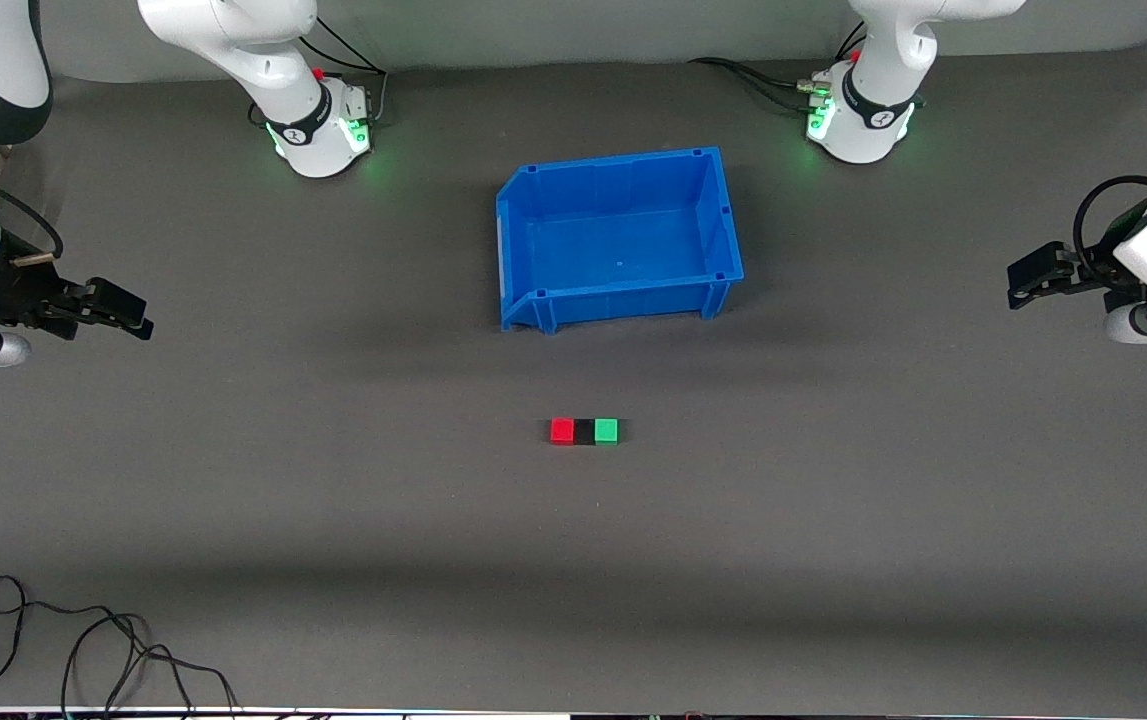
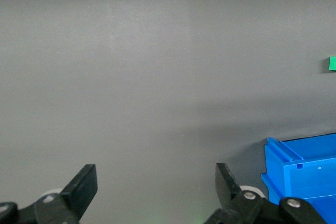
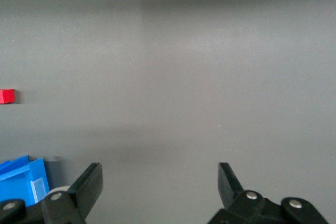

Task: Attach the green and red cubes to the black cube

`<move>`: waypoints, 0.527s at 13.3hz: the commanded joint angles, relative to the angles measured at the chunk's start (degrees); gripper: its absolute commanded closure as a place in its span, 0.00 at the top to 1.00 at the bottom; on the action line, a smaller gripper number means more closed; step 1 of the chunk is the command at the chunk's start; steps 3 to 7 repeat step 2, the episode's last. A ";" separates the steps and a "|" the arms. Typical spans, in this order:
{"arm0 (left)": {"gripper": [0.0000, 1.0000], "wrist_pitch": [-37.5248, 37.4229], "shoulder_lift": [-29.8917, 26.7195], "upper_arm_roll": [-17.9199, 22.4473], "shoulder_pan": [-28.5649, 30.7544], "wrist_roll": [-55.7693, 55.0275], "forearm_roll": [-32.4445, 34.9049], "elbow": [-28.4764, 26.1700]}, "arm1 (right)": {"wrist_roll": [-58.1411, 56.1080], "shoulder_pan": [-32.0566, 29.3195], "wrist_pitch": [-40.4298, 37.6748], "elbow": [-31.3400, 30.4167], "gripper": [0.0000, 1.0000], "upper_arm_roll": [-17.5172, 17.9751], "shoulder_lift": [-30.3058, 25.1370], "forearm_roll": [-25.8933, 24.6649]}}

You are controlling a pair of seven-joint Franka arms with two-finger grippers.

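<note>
Where the three cubes sit in one row on the table point(image 1: 333, 520), I log them as joined: red cube point(image 1: 562, 431), black cube point(image 1: 584, 431) and green cube point(image 1: 607, 431), each touching the next, black in the middle, red toward the right arm's end. The row lies nearer the front camera than the blue bin point(image 1: 518, 225), well apart from it, with bare grey surface on every side.

Left gripper point(image 1: 1031, 280): fingers spread wide, holding nothing, waiting over the table edge at the left arm's end. Right gripper point(image 1: 123, 312): fingers likewise apart and empty, waiting over the right arm's end. Both stand well clear of the cubes and the bin.

Surface: dark grey matte covering. A loose black cable point(image 1: 83, 640) lies at the camera-side corner toward the right arm's end.

Partly seen: the left wrist view catches only the green cube at its border, plus a corner of the bin; the right wrist view shows only the red cube, a bin corner and part of the black cable. I see the black cube in neither.
</note>
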 commanded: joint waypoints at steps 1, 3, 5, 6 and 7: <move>1.00 -0.31 0.03 0.71 -0.93 0.74 0.27 0.99 | -0.07 0.56 -1.15 1.60 0.98 -0.28 0.70 -0.57; 1.00 -0.31 0.03 0.71 -0.94 0.74 0.18 1.08 | -0.07 0.56 -1.15 1.60 0.98 -0.28 0.70 -0.57; 1.00 -0.31 0.03 0.71 -0.94 0.74 0.18 1.08 | -0.07 0.56 -1.15 1.60 0.98 -0.28 0.70 -0.57; 1.00 -0.31 0.03 0.71 -0.94 0.74 0.18 1.08 | -0.07 0.56 -1.15 1.60 0.98 -0.28 0.70 -0.57; 1.00 -0.31 0.03 0.71 -0.94 0.74 0.18 1.08 | -0.07 0.56 -1.15 1.60 0.98 -0.28 0.70 -0.57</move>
